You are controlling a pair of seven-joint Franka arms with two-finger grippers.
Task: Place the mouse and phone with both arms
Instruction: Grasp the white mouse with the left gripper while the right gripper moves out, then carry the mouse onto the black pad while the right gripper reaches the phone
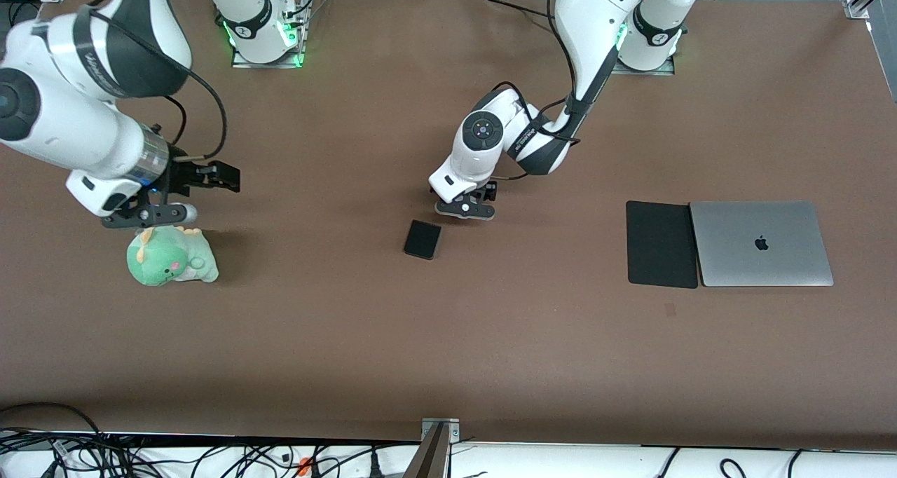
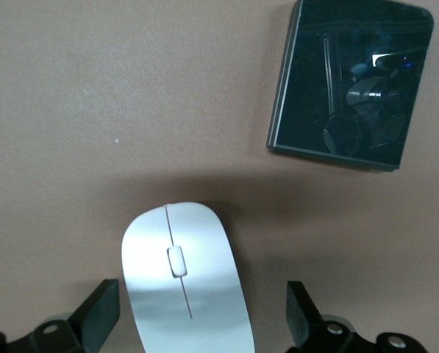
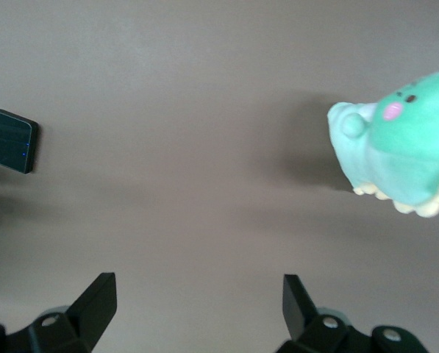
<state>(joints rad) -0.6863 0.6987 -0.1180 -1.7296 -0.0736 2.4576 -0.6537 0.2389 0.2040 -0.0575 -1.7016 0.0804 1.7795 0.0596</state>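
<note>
Small black flat rectangular phone (image 1: 422,239) mid-table.
Your left gripper (image 2: 203,312) hangs spread wide around the white glossy oval mouse (image 2: 184,278), just beside the phone; your right gripper (image 3: 197,309) waits open above the green plush dinosaur (image 1: 171,256).

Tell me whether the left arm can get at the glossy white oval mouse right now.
Probably yes: the open left end effector straddles the glossy white oval mouse, with nothing between them.

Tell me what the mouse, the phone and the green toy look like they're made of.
The mouse: probably hard plastic, glossy white, with a soft sheen and a thin grey seam. The phone: a glassy black face, likely glass or polished plastic, mirroring the gripper above it. The green toy: soft plush fabric, matte and fuzzy at its rounded edges.
</note>
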